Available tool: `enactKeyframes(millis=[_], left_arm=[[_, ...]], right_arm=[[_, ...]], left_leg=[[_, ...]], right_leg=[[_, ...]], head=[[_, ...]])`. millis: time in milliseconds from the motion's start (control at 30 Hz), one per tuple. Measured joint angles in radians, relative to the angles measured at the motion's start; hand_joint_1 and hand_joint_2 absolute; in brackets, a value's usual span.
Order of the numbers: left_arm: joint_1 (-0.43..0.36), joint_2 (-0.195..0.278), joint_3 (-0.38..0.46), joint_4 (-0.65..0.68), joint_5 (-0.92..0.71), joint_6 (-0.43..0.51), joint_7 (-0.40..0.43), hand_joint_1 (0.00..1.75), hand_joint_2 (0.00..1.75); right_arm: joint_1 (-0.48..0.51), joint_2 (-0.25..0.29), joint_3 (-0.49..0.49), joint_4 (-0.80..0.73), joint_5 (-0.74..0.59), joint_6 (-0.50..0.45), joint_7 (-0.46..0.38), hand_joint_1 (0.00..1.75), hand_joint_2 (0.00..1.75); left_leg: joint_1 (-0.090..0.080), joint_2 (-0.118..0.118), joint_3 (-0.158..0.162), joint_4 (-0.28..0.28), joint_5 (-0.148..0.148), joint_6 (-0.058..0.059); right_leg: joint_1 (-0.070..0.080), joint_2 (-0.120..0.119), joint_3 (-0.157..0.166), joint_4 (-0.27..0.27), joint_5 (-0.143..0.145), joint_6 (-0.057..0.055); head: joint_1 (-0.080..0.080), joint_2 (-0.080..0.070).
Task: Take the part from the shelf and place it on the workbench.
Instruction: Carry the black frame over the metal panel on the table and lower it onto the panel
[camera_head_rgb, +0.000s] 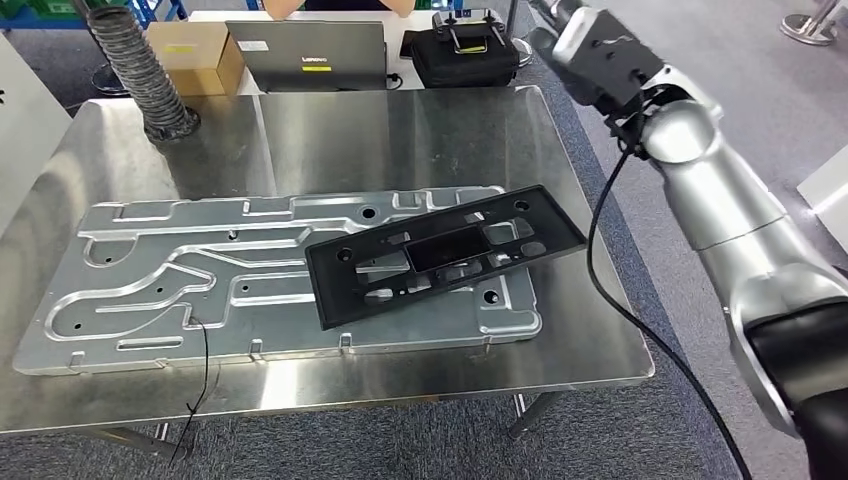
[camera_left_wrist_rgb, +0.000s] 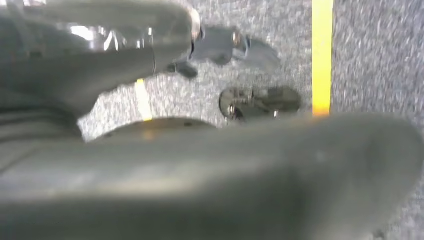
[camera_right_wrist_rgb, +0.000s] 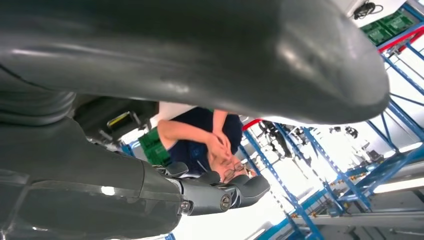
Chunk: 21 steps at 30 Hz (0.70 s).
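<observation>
The steel workbench (camera_head_rgb: 560, 330) carries a large silver stamped plate (camera_head_rgb: 150, 290); the black part (camera_head_rgb: 440, 262) lies flat across the plate's right end. Behind stand a ribbed hose (camera_head_rgb: 140, 70), a laptop (camera_head_rgb: 306, 54), a black bag (camera_head_rgb: 465, 55) and a cardboard box (camera_head_rgb: 195, 55). The right hand (camera_right_wrist_rgb: 210, 192) is raised beyond the bench, holding nothing, fingers loosely extended. The left hand (camera_left_wrist_rgb: 220, 45) hangs over grey carpet; its state is blurred, cannot tell.

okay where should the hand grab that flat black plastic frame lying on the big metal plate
Probably by the far-right corner of the flat black plastic frame, coming from the robot's right. That end juts past the edge of the stamped silver metal plate, so fingers could likely get under it; elsewhere the frame lies flat on the plate.
</observation>
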Motion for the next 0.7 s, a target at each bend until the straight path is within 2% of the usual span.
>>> enactKeyframes(millis=[33, 100, 133, 167, 233, 300, 333, 367, 433, 467, 500, 533, 567, 633, 667, 700], left_arm=[[0.0, 0.0, 0.0, 0.0, 0.0, 0.0, -0.001, 0.0, 0.0], [-0.002, -0.002, 0.0, 0.0, 0.0, -0.001, -0.003, 0.0, 0.0], [-0.002, -0.003, 0.0, 0.0, 0.001, -0.001, -0.003, 0.0, 0.0], [-0.002, -0.004, 0.0, 0.0, 0.001, -0.001, -0.003, 0.0, 0.0], [-0.002, -0.008, 0.0, 0.0, 0.002, -0.001, 0.002, 0.0, 0.0], [-0.001, -0.01, 0.0, 0.0, 0.001, -0.002, 0.011, 0.0, 0.0], [-0.001, -0.011, 0.0, 0.0, 0.001, -0.003, 0.016, 0.0, 0.0], [-0.002, -0.011, 0.0, 0.0, 0.0, -0.005, 0.021, 0.0, 0.0], [-0.002, -0.011, 0.0, 0.0, 0.0, -0.014, 0.029, 0.0, 0.0], [-0.002, -0.011, 0.0, 0.0, 0.001, -0.018, 0.031, 0.0, 0.0], [-0.002, -0.011, 0.0, 0.0, 0.001, -0.022, 0.03, 0.0, 0.0], [-0.002, -0.011, 0.0, 0.0, 0.002, -0.025, 0.028, 0.0, 0.0], [-0.003, -0.01, 0.0, 0.0, 0.002, -0.029, 0.025, 0.0, 0.0], [-0.005, -0.009, 0.0, 0.0, 0.003, -0.033, 0.017, 0.0, 0.0], [-0.007, -0.009, 0.0, 0.0, 0.004, -0.034, 0.015, 0.0, 0.0], [-0.008, -0.009, 0.0, 0.0, 0.004, -0.034, 0.013, 0.0, 0.0]], right_arm=[[0.0, -0.031, -0.005, -0.037, -0.025, 0.005, 0.015, 0.0, 0.0], [0.003, -0.097, -0.022, -0.117, -0.074, 0.005, 0.036, 0.0, 0.0], [0.009, -0.131, -0.035, -0.159, -0.096, 0.002, 0.043, 0.0, 0.0], [0.023, -0.165, -0.051, -0.2, -0.113, -0.003, 0.047, 0.0, 0.0], [0.081, -0.234, -0.096, -0.29, -0.138, -0.019, 0.05, 0.0, 0.0], [0.176, -0.294, -0.161, -0.386, -0.141, -0.037, 0.044, 0.0, 0.0], [0.228, -0.316, -0.195, -0.431, -0.137, -0.044, 0.04, 0.0, 0.0], [0.278, -0.335, -0.228, -0.472, -0.13, -0.049, 0.036, 0.0, 0.0], [0.373, -0.369, -0.29, -0.548, -0.123, -0.057, 0.032, 0.0, 0.0], [0.421, -0.385, -0.321, -0.583, -0.121, -0.061, 0.031, 0.0, 0.0], [0.469, -0.4, -0.354, -0.617, -0.119, -0.065, 0.03, 0.0, 0.0], [0.515, -0.412, -0.387, -0.647, -0.117, -0.067, 0.028, 0.0, 0.0], [0.558, -0.423, -0.423, -0.676, -0.112, -0.067, 0.024, 0.0, 0.0], [0.635, -0.435, -0.496, -0.723, -0.098, -0.061, 0.013, 0.0, 0.0], [0.668, -0.438, -0.531, -0.743, -0.089, -0.056, 0.007, 0.0, 0.0], [0.699, -0.439, -0.562, -0.76, -0.08, -0.052, 0.001, 0.0, 0.0]], left_leg=[[0.0, 0.0, 0.001, 0.001, -0.001, 0.0], [-0.001, -0.001, 0.005, 0.002, -0.004, -0.001], [-0.002, -0.003, 0.005, 0.004, -0.005, -0.003], [-0.003, -0.004, 0.005, 0.004, -0.006, -0.006], [-0.004, -0.007, 0.005, 0.004, -0.007, -0.014], [-0.003, -0.006, 0.005, 0.009, -0.016, -0.024], [-0.003, -0.004, -0.001, 0.03, -0.033, -0.029], [-0.003, -0.002, -0.017, 0.071, -0.06, -0.033], [0.001, 0.001, -0.071, 0.2, -0.126, -0.04], [0.003, 0.001, -0.095, 0.256, -0.146, -0.042], [0.004, 0.002, -0.105, 0.281, -0.149, -0.043], [0.005, 0.002, -0.096, 0.267, -0.134, -0.042], [0.005, 0.002, -0.069, 0.215, -0.104, -0.04], [0.004, 0.001, 0.004, 0.075, -0.05, -0.032], [0.002, 0.001, 0.028, 0.027, -0.036, -0.028], [0.001, 0.0, 0.04, 0.003, -0.033, -0.023]], right_leg=[[0.0, 0.0, 0.014, -0.029, 0.025, 0.0], [0.0, -0.002, 0.08, -0.165, 0.095, -0.004], [0.003, -0.003, 0.111, -0.23, 0.118, -0.007], [0.006, -0.004, 0.13, -0.271, 0.129, -0.011], [0.012, -0.004, 0.139, -0.293, 0.129, -0.017], [0.007, -0.006, 0.147, -0.301, 0.131, -0.026], [0.004, -0.007, 0.151, -0.306, 0.133, -0.031], [0.001, -0.008, 0.155, -0.309, 0.134, -0.035], [0.001, -0.009, 0.158, -0.31, 0.133, -0.039], [0.001, -0.009, 0.158, -0.309, 0.133, -0.04], [0.001, -0.008, 0.158, -0.309, 0.133, -0.04], [0.001, -0.008, 0.159, -0.308, 0.133, -0.039], [0.0, -0.008, 0.159, -0.308, 0.132, -0.038], [0.002, -0.007, 0.159, -0.304, 0.13, -0.033], [0.003, -0.006, 0.157, -0.302, 0.131, -0.028], [0.004, -0.005, 0.155, -0.301, 0.132, -0.022]], head=[[0.0, 0.0], [0.0, 0.0], [0.0, 0.0], [0.0, 0.0], [0.0, 0.0], [0.0, 0.0], [0.0, 0.0], [0.0, 0.0], [0.0, 0.0], [0.0, 0.0], [0.0, 0.0], [0.0, 0.0], [0.0, 0.0], [0.0, 0.0], [0.0, 0.0], [0.0, 0.0]])
